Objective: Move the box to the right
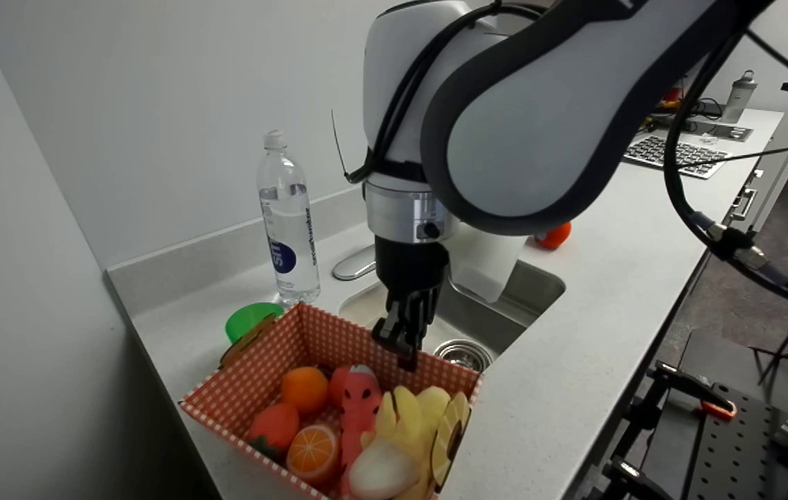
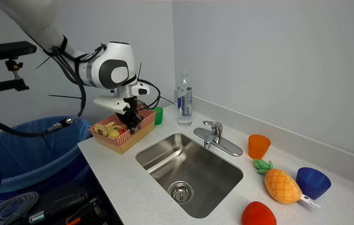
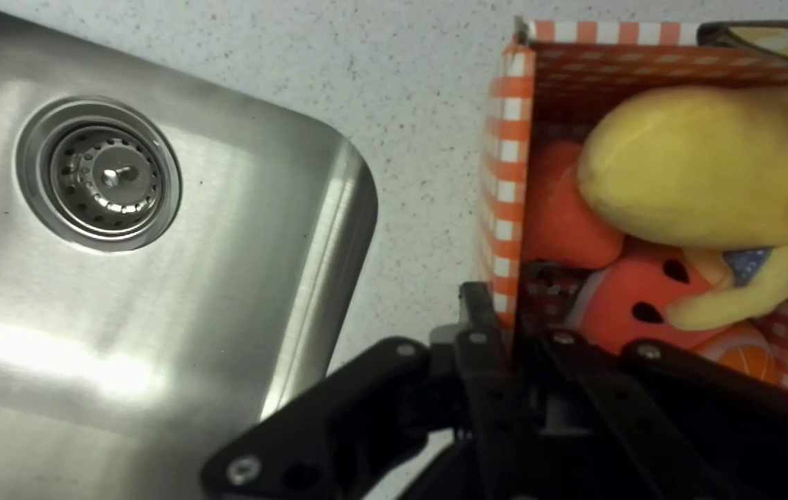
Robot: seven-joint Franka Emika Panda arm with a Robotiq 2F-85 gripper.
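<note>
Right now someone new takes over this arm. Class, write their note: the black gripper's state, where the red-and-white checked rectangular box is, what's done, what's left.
Gripper: black two-fingered gripper looks shut on a wall of the open-topped red-and-white checked box.
Box: holding colourful toy fruit, appears to rest on the white speckled counter beside the stainless-steel sink, a strip of counter between them.
Done: grip seemingly set.
Left: likely shift the box right, then let go; whose right isn't shown.
</note>
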